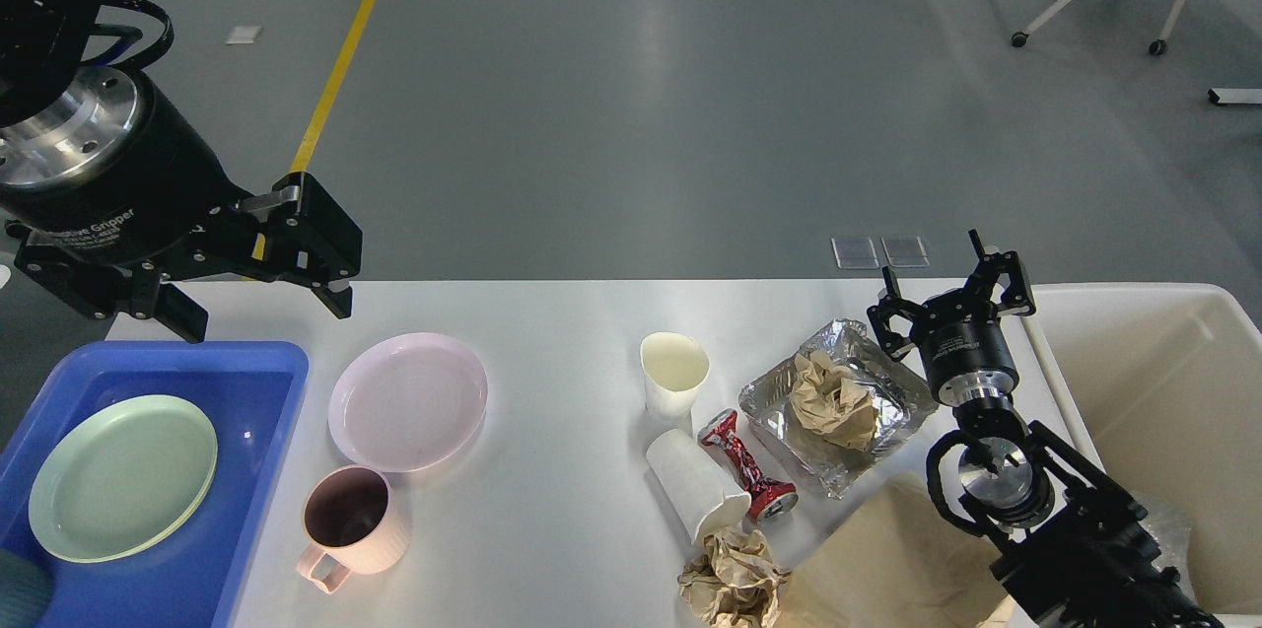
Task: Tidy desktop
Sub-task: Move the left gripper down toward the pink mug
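While our left gripper [261, 298] hangs with jaws wide and empty above the blue plastic tray [266, 382], we judge the pale pink round plate [408, 400] on the wide white table [552, 529] next; our right gripper [954, 298] also looks spread, empty.

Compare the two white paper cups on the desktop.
The upright paper cup stands with its mouth up, while the fallen paper cup lies on its side, mouth towards the near edge. The upright one stands alone; the fallen one lies against the crushed red can. Both are plain white and rest on the desktop.
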Robot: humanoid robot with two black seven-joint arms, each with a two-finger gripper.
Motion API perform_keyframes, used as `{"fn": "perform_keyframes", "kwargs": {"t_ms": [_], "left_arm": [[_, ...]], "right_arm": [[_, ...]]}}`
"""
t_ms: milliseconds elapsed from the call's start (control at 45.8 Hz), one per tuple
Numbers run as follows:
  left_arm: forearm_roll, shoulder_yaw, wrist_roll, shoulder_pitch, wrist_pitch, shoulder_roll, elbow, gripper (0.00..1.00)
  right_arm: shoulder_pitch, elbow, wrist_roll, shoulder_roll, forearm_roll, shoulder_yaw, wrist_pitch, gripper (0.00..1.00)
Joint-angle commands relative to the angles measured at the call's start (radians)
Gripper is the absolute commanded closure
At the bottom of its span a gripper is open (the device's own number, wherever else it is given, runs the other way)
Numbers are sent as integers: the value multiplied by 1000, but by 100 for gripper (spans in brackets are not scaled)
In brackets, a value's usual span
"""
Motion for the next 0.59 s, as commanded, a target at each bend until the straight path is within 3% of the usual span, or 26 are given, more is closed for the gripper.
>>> {"fn": "perform_keyframes", "kwargs": {"t_ms": [0, 131, 306, 568], "left_arm": [[7, 1, 2, 57, 7, 8, 7, 4], [19, -3, 6, 160, 40, 40, 37, 4], [122, -23, -1, 344, 160, 89, 96, 5], [330, -219, 6, 801, 366, 170, 231, 5]], "right_arm": [[0, 0, 0, 0, 0, 0, 0, 0], [0, 0, 0, 0, 0, 0, 0, 0], [0, 0, 0, 0, 0, 0, 0, 0], [-1, 0, 0, -2, 1, 0, 0, 0]]}}
